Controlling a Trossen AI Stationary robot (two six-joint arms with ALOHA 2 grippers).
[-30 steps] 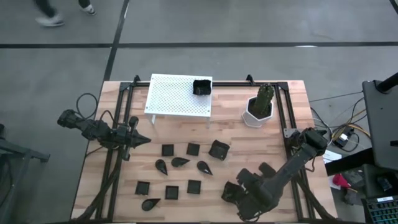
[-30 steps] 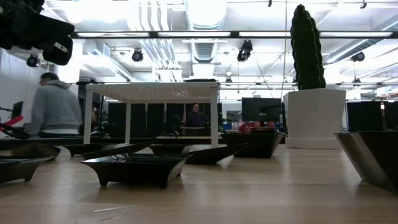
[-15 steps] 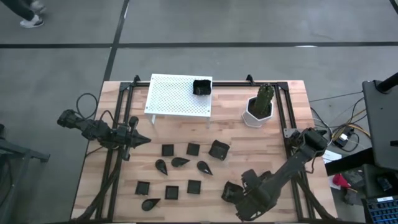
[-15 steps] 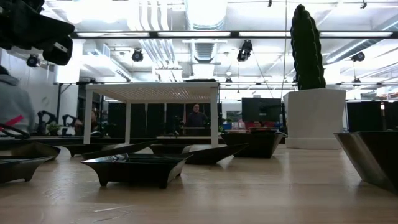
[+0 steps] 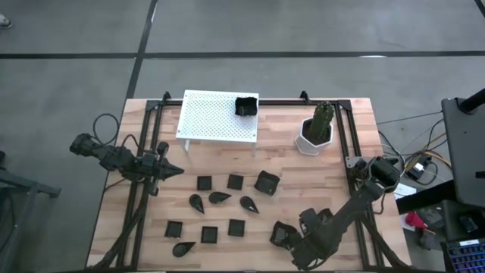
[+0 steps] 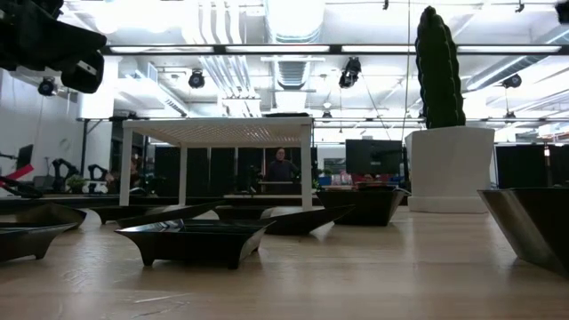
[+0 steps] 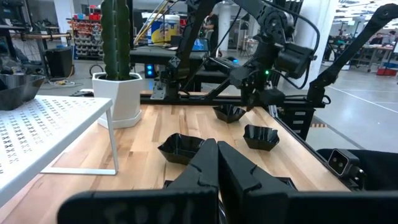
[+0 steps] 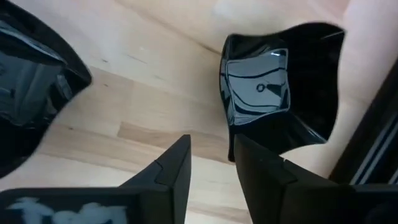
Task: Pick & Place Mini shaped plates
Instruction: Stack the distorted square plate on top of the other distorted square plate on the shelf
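Observation:
Several mini shaped plates, small and black, lie scattered over the near half of the wooden table (image 5: 356, 152): flat squares (image 5: 204, 183), teardrops (image 5: 219, 197) and raised-rim squares (image 5: 266, 182). One more plate (image 5: 245, 105) sits on the white perforated rack (image 5: 216, 115). My right gripper (image 8: 211, 158) points down, open, over the table's near right. A raised-rim square plate (image 8: 280, 93) lies just beyond its fingers, and a second one (image 8: 28, 81) lies to the other side. My left gripper (image 5: 176, 171) waits at the table's left, shut and level. My right gripper comes from above, pointing steeply down. One finger (image 8: 258, 168) stands at a rim corner (image 8: 231, 140) of the raised-rim square plate, which rests flat on the table. Whether the finger touches that rim, I cannot tell.
A white pot with a green cactus (image 5: 316, 130) stands at the far right, behind the plates. Black frame rails (image 5: 350, 163) run along both side edges of the table. Bare wood shows between the rack and the rows of plates.
My right gripper has sunk toward the raised-rim square plate at the table's near right, and its wrist has rolled on the way down. A person beyond the table's far left has walked out of view.

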